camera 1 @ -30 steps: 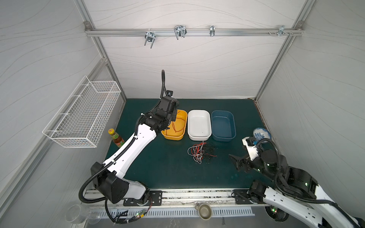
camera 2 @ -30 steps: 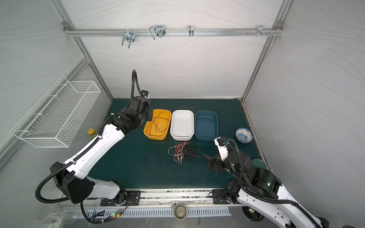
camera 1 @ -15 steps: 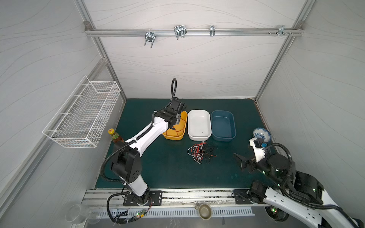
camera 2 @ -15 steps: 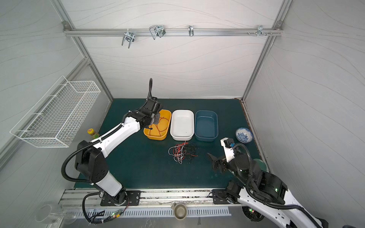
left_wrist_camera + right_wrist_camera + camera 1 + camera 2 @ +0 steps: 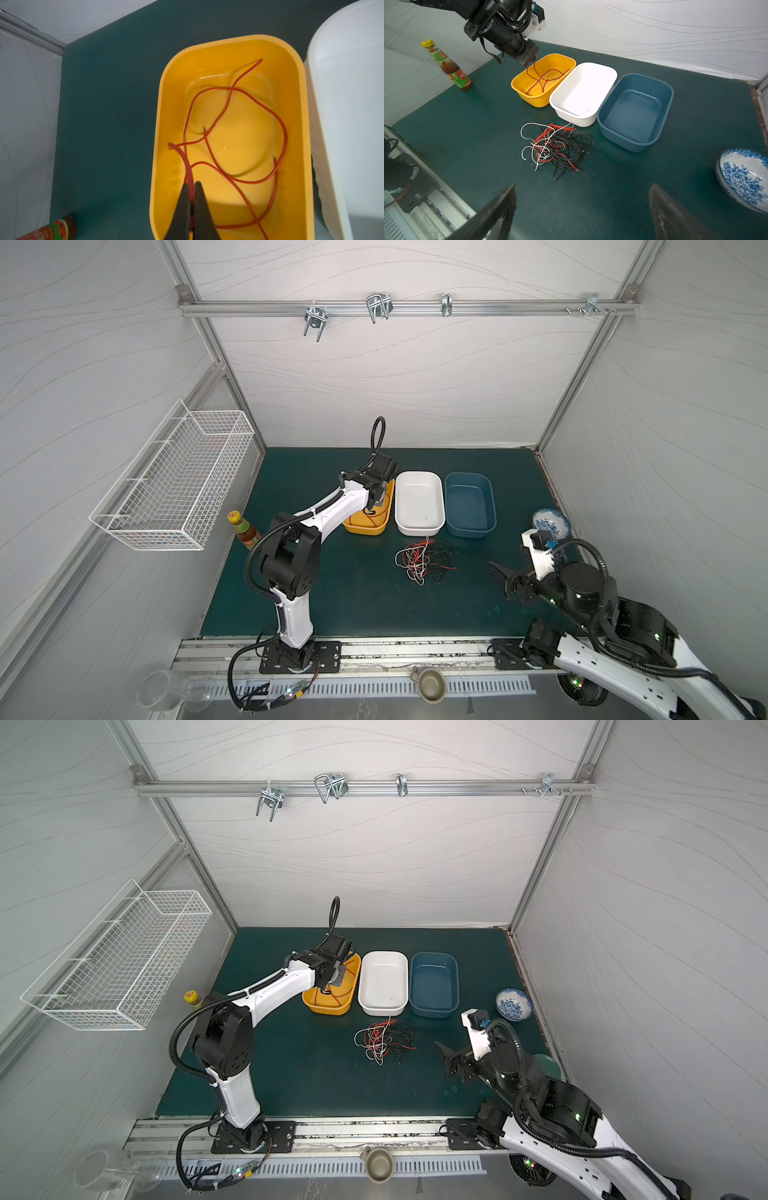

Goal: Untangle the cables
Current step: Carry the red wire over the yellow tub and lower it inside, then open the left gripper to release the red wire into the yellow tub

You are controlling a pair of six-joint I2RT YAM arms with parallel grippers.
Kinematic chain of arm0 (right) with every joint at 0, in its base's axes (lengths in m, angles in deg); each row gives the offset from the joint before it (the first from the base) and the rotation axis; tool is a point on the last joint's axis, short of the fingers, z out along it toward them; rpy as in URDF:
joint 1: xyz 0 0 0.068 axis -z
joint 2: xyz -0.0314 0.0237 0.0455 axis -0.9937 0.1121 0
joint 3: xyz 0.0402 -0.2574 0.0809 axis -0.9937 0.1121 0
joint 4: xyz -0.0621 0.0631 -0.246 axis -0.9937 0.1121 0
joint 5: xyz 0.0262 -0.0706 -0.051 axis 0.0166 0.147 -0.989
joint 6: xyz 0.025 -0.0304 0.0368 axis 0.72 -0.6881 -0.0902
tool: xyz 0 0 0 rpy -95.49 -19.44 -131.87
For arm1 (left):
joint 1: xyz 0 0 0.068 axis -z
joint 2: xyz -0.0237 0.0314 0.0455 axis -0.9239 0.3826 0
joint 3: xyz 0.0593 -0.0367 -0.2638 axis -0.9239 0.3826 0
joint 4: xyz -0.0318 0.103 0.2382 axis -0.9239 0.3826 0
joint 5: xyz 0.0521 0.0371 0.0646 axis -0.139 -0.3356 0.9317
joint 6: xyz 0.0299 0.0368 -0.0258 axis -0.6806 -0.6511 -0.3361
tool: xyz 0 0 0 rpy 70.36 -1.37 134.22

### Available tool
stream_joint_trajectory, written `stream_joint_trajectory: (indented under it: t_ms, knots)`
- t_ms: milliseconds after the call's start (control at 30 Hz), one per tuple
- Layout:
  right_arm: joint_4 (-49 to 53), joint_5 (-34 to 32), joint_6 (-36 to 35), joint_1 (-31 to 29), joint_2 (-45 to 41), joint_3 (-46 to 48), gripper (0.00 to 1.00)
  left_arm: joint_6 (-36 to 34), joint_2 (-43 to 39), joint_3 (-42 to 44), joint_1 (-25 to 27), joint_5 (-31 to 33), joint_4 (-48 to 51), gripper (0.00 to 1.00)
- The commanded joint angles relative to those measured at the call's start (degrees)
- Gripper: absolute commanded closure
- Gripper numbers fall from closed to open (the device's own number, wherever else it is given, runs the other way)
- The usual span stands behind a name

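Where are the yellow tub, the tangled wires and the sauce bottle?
yellow tub (image 5: 245, 133): left wrist view, bare floor inside.
tangled wires (image 5: 560, 147): right wrist view, middle of the heap.
sauce bottle (image 5: 450, 67): right wrist view, its body.

Nothing reads clearly.
The bottle (image 5: 448, 67) label's print, off to the side of the left tool (image 5: 191, 184), is too small; white lettering on the motor (image 5: 492, 23) behind that tool is blurred.

On the dark green counter (image 5: 332, 597) sit a yellow tub (image 5: 365, 529), a white tub (image 5: 417, 529) and a blue tub (image 5: 469, 531) in a row — tangled cables (image 5: 422, 562) lie just before the white one — with a sauce bottle (image 5: 245, 531) far left and a patterned bowl (image 5: 549, 522) far right.
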Motion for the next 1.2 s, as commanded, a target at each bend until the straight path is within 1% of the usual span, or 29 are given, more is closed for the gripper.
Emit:
stream_joint_trajectory:
  t_ms: [0, 267, 467, 633, 767, 933, 1167]
  knots:
    - [-0.5, -0.2, -0.1, -0.2, 0.0, 0.4, 0.01, 1.0, 1.9, -2.4, -0.2, 0.9, -0.1, 1.0]
    - [-0.5, -0.1, -0.1, -0.3, 0.3, 0.4, 0.01, 2.0, 5.0, -2.1, -0.2, -2.6, 0.3, 1.0]
    - [-0.5, -0.1, -0.1, -0.2, 0.2, 0.4, 0.01, 2.0, 7.7, -2.6, 0.3, -3.7, 1.7, 1.0]
    - [-0.5, -0.2, -0.1, -0.3, 0.2, 0.4, 0.01, 2.0, 8.3, -3.1, 0.5, -4.5, 2.4, 1.0]
    - [-0.5, -0.3, 0.0, -0.3, 0.4, 0.4, 0.01, 1.8, 8.9, -3.2, 0.8, -4.3, 3.0, 0.93]
    - [-0.4, -0.4, 0.1, -0.3, 0.5, 0.4, 0.01, 2.0, 8.8, -3.8, 0.8, -4.5, 3.9, 0.8]
    - [-0.4, -0.6, 0.2, -0.3, 0.5, 0.4, 0.01, 2.0, 7.3, -3.8, 0.8, -4.7, 4.3, 0.71]
